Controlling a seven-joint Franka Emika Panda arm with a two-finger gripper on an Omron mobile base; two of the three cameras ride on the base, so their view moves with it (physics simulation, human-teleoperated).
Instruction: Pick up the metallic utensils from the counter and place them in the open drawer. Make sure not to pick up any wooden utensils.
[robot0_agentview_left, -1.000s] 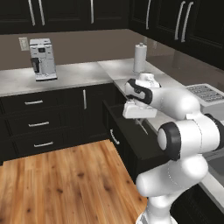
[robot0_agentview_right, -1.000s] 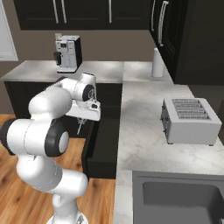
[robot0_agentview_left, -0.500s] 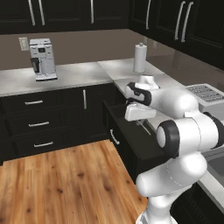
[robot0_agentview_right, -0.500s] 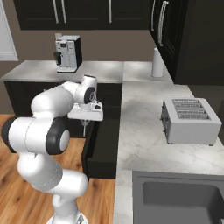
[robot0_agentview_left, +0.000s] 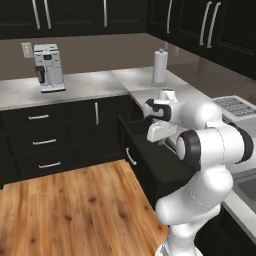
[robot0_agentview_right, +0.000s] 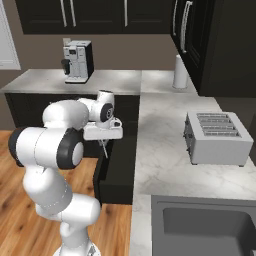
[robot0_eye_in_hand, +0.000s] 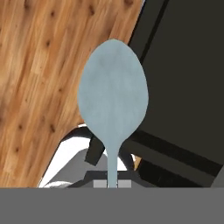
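My gripper (robot0_agentview_right: 103, 138) is shut on the silvery spoon (robot0_eye_in_hand: 113, 92), held by its thin handle with the bowl pointing away from the hand. The spoon (robot0_agentview_right: 104, 149) hangs below the hand, over the front part of the open black drawer (robot0_agentview_right: 118, 165). In the left base view the gripper (robot0_agentview_left: 160, 135) sits above that drawer (robot0_agentview_left: 150, 160), whose silver bar handle (robot0_agentview_left: 130, 156) faces the wooden floor. In the hand view the spoon bowl lies across the drawer's front edge (robot0_eye_in_hand: 175, 151), with the dark drawer to its right. The table knife and the island top with the cooktop are out of view.
A toaster (robot0_agentview_right: 216, 137) stands on the marbled worktop (robot0_agentview_right: 162, 150) right of the drawer, with a sink (robot0_agentview_right: 205, 227) nearer. A paper towel roll (robot0_agentview_left: 159, 66) and a coffee machine (robot0_agentview_left: 48, 67) stand farther back. Wooden floor (robot0_agentview_left: 65, 205) lies left of the drawer.
The hand has turned and sunk slightly over the open drawer, the spoon still in its grip. Nothing else has moved.
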